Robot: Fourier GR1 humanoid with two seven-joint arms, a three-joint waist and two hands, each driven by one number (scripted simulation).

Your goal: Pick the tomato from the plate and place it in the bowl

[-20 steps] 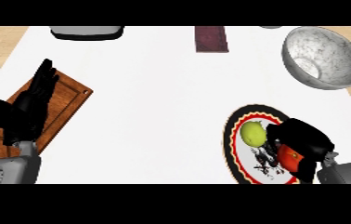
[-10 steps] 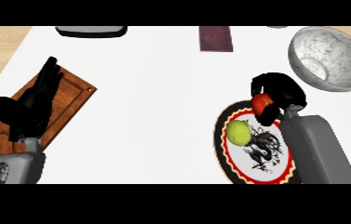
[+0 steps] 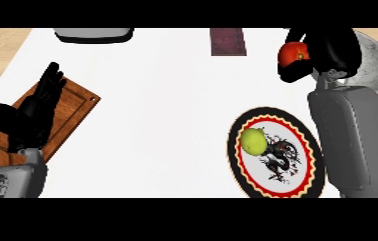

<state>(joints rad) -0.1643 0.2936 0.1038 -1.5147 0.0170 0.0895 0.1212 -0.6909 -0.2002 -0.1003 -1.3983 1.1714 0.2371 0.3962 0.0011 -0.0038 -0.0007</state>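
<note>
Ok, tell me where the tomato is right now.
In the head view, the tomato sits at upper right, held in the right hand, off the plate and beside the bowl.

One tomato, red with a green stem spot, held up in the right hand. One plate, round, black rim with red and yellow trim and a dark figure on white. One yellow-green fruit lying on that plate. One bowl, grey, only a sliver showing at the right edge behind the arm. One wooden board at the left. One dark red block near the top. One grey object cut off at the top edge. Two hands: right, plus left hand over the board. One white counter.
</note>
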